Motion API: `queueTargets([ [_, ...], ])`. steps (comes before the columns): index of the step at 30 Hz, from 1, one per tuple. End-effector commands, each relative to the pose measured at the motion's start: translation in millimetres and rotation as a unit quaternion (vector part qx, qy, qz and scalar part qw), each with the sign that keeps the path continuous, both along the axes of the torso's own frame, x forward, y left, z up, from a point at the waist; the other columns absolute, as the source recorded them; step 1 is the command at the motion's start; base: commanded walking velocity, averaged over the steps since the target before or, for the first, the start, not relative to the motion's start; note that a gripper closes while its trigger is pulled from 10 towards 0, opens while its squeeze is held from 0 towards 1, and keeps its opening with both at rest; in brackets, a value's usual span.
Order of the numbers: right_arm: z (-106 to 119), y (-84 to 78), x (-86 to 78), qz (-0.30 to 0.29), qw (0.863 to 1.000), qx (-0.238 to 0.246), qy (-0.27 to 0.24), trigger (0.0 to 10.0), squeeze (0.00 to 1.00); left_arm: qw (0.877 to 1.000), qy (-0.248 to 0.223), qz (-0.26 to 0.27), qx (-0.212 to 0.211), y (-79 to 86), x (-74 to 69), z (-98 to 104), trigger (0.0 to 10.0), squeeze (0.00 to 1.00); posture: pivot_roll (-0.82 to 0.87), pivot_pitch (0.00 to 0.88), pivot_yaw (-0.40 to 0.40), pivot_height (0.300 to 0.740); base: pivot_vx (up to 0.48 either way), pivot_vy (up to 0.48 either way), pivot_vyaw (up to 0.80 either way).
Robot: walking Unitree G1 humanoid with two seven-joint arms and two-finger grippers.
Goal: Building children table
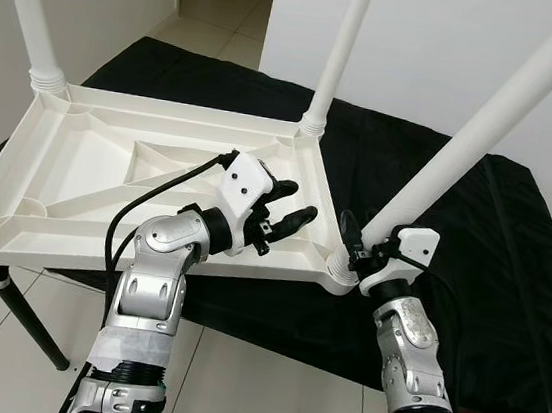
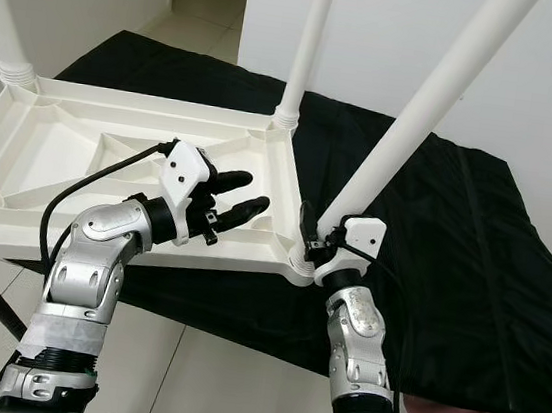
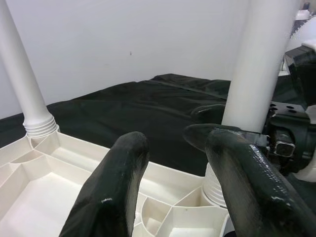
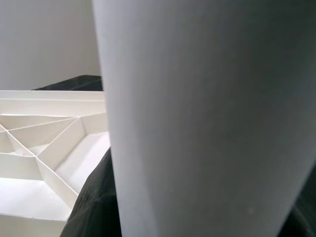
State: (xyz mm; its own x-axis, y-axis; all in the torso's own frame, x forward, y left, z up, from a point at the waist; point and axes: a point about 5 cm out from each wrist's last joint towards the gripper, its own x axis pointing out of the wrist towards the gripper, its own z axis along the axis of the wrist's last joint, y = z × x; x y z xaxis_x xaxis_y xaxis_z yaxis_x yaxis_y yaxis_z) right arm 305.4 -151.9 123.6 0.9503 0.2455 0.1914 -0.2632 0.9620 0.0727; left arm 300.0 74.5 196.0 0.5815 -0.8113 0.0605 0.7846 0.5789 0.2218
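From the left eye view I see the white plastic tabletop [image 1: 110,161] lying upside down on a desk covered with black cloth [image 1: 492,253]; its near edge hangs over the desk's near edge. Legs stand in the far corners. My right gripper [image 1: 361,252] is closed around the near-right leg [image 1: 466,139] just above its socket at the tabletop's near-right corner. My left gripper [image 1: 291,208] hovers over the near rim with its fingers spread apart, holding nothing.

In the right eye view the same leg [image 2: 420,103] leans to the right.

The left wrist view shows the open fingers [image 3: 118,182] pointing at the leg's threaded base [image 3: 217,185].

In the right wrist view the leg [image 4: 207,118] is very close.

I judge the plastic light, stiff and smooth, so I grip low near the socket.
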Motion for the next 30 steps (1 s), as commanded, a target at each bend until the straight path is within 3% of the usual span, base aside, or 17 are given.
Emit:
queueTargets([
  [1, -43, -7.4, -5.5, -0.016, 0.992, -0.032, 0.122, 10.0, 0.0, 0.988, -0.012, 0.153, -0.034, 8.4, 11.8, 4, 10.0, 0.0, 0.0, 0.0, -0.072, 0.74, 0.0, 0.0, 0.0],
  [12, -37, -11.4, 8.1, -0.007, 0.99, -0.06, 0.124, 10.0, 0.0, 0.988, -0.02, 0.15, -0.03, 6.6, 13.2, 6, 10.0, 0.0, 0.01, 0.0, -0.08, 0.74, 0.0, 0.0, 0.0],
  [23, -46, -13.9, 6.6, -0.02, 0.988, -0.03, 0.153, 10.0, 0.0, 0.988, -0.022, 0.152, -0.03, 6.4, 12.6, 6, 10.0, 0.0, 0.01, 0.0, -0.083, 0.74, 0.0, 0.0, 0.0],
  [30, -56, -17.0, 3.8, -0.085, 0.981, -0.021, 0.176, 10.0, 0.0, 0.988, -0.022, 0.15, -0.029, 5.6, 12.1, 5, 10.0, 0.0, 0.01, 0.0, -0.084, 0.74, 0.0, 0.0, 0.0],
])
